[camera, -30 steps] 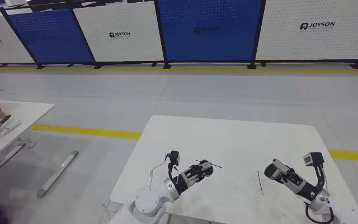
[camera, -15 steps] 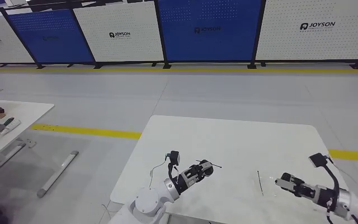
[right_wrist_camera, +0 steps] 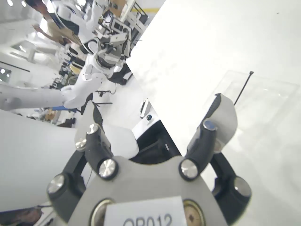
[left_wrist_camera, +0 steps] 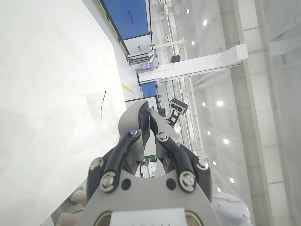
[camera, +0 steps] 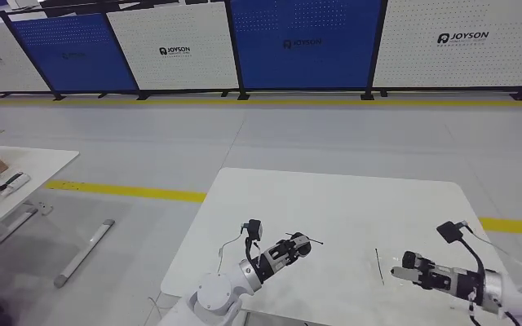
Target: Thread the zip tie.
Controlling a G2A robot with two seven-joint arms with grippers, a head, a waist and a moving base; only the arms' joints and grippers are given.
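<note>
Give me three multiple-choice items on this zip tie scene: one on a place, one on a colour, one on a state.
1. Where does the loose zip tie lie?
A. Flat on the table, close to the right gripper
B. Between the right gripper's jaws
C. On the floor

2. What colour is the loose zip tie?
A. White
B. Black
C. Blue

3. How does the right gripper stand?
A. Shut on the loose zip tie
B. Shut on nothing
C. Open, holding nothing

Key:
1 A: it lies flat on the white top near the right gripper. The left gripper, farther off, is shut on another thin black strip.
2 B: it shows as a thin black line against the white table.
3 C: the right wrist view shows the jaws wide apart with nothing between them.
</note>
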